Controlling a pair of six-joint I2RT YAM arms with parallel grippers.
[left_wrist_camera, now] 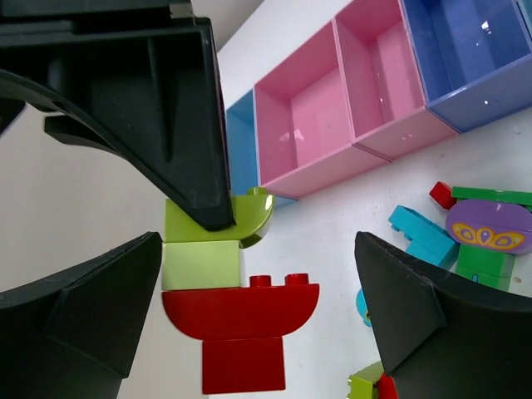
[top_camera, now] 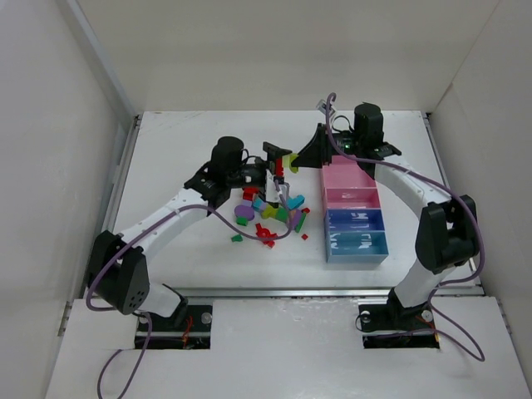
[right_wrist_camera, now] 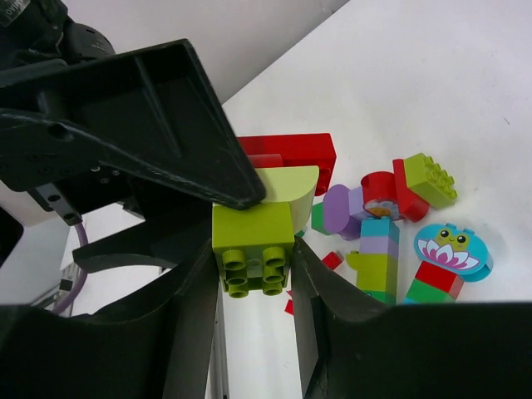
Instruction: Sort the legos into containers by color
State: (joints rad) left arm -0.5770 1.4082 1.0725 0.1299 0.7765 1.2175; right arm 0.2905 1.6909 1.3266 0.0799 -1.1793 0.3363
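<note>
Top view: the left hand [top_camera: 278, 169] and the right hand [top_camera: 296, 160] meet above the white surface [top_camera: 183, 150], with a yellow-green brick [top_camera: 288, 158] between them. The other legos [top_camera: 268, 218] lie heaped just nearer the camera, left of the containers [top_camera: 355, 220], a strip showing pink, pink, blue and light blue bins; its far end is hidden.

Left wrist view: the left hand [left_wrist_camera: 258, 245] is released, its fingers [left_wrist_camera: 83, 316] spread wide to either side of the yellow-green brick [left_wrist_camera: 204, 264]. Red bricks [left_wrist_camera: 241, 307] show directly below it; I cannot tell whether they are joined to it.

Right wrist view: the right hand [right_wrist_camera: 255, 258] is clenched on the yellow-green brick [right_wrist_camera: 249, 229], one finger against each side, with the brick's studded top facing the camera.
</note>
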